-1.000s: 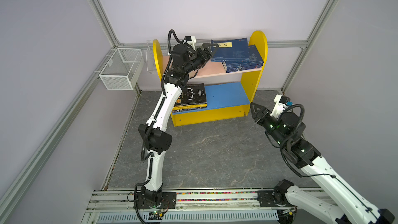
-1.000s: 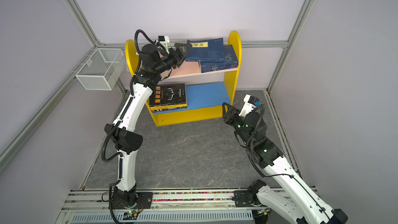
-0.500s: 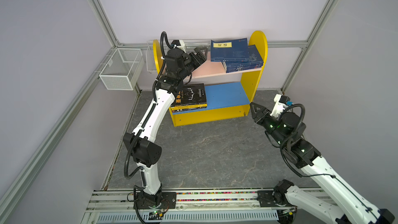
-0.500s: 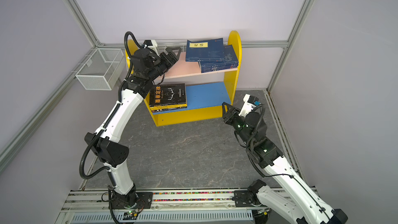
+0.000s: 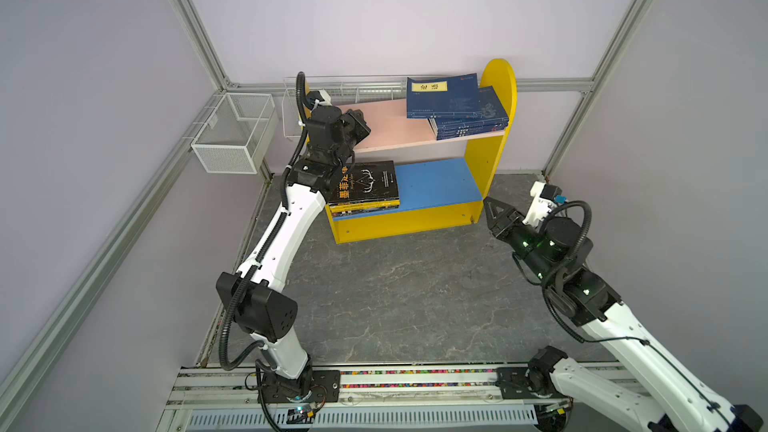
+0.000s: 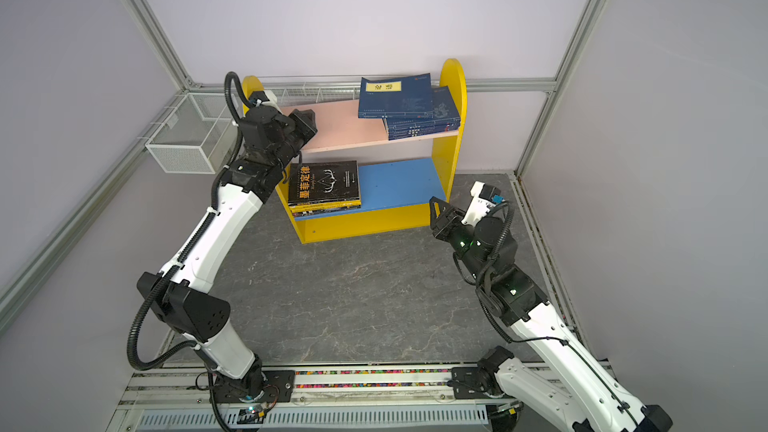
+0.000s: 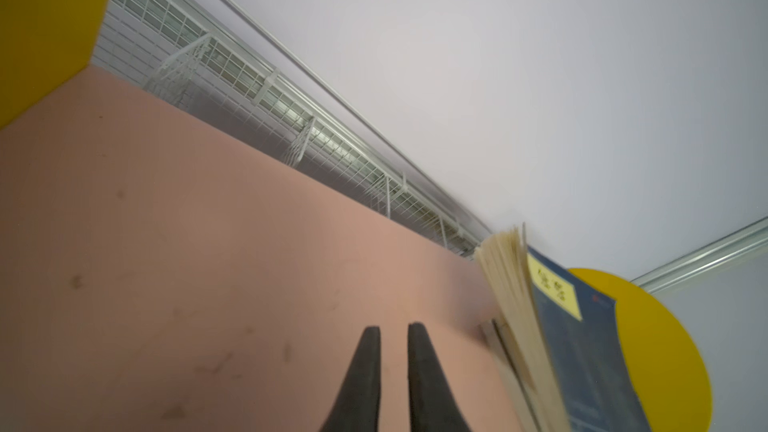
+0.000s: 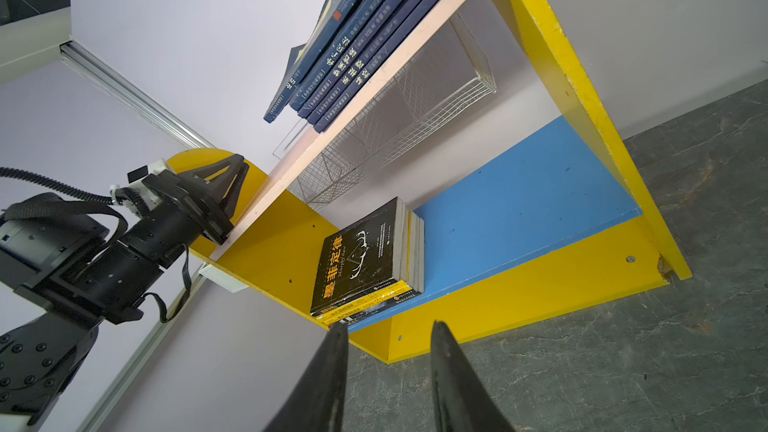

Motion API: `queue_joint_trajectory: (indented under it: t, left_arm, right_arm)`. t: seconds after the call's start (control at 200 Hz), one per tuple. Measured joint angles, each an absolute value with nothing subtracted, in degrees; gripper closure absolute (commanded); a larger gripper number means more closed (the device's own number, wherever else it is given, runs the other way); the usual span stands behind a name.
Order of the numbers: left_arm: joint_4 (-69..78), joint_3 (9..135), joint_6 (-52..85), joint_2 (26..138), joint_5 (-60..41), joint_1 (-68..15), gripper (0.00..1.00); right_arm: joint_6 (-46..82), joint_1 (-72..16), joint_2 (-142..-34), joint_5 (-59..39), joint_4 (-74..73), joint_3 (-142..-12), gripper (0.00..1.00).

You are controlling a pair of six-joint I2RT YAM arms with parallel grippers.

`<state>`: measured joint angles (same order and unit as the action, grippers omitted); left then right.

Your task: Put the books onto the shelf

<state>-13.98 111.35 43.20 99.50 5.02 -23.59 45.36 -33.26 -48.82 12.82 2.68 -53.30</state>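
Judging the navy books (image 5: 451, 97) thin, floppy and slick, we'd pinch near the spine. Our left gripper (image 7: 393, 327) sits closed and empty; our right gripper (image 8: 390, 324) stands partly open, empty.

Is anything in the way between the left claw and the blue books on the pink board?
No, nothing visible. In the left wrist view, only bare pink board lies between the left gripper and the stacked navy books. The gripper is shut and empty.
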Motion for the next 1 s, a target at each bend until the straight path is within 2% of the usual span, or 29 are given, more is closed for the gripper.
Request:
queue_joint_trajectory:
  t: [0.315,0.53,1.0]
  left_arm:
    - [-6.94,113.36,44.36,103.85,-2.04,-23.66,1.00]
    - [-3.90,119.52,46.13,109.86,-6.24,-25.28,1.00]
    - [-1.87,125.27,48.40,114.93,-10.87,-29.12,1.00]
  right_arm:
    - [45.36,-33.26,-48.82,12.82,2.68,-53.30,0.64]
    - [45.36,-33.26,-48.82,12.82,2.68,-53.30,0.64]
    - [44.47,-33.23,-47.62,12.84,2.70,-53.30,0.64]
